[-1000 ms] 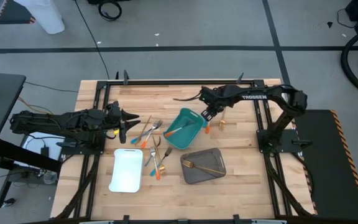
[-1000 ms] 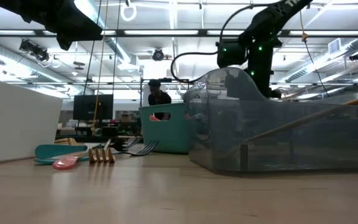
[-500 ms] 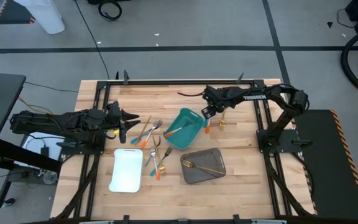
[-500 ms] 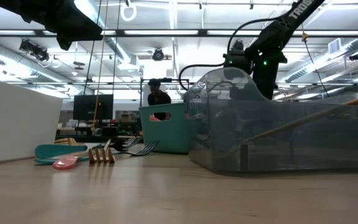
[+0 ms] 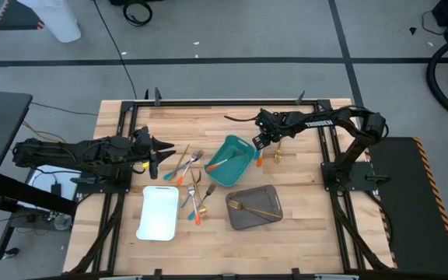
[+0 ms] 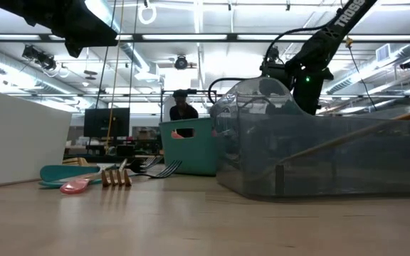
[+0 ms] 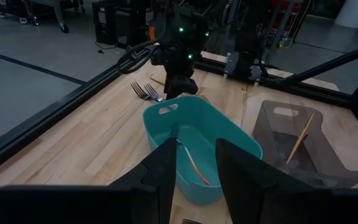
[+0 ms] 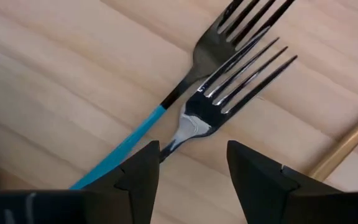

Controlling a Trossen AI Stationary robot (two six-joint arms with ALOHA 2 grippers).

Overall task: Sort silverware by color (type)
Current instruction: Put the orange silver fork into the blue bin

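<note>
Right wrist view puts us just above the wood, and the right gripper [image 8: 188,165] has its fingers [image 8: 135,171] about half open with nothing between them. Under the gap lie two forks that overlap each other: a blue-handled fork [image 8: 166,109] and, on top of it, a second fork [image 8: 229,81] whose handle disappears under the fingers. Both heads point the same way, away from the wrist, and their long axes run nearly parallel, overlapping only at the tines. A gold utensil [image 8: 347,146] lies just beside them.

We see here the main risk. If the fingers close at the overlap, they may take both forks together, or lift one and drag the other. A descent that is off centre could also push the pair against the gold piece.

From above, this pair [image 5: 260,159] is near the far right part of the bench [image 5: 302,218], just beside the teal tray [image 5: 243,169].

The left gripper [image 5: 164,147] waits near the left edge, its fingers partly apart and holding nothing, beside more forks [image 5: 191,158].
</note>
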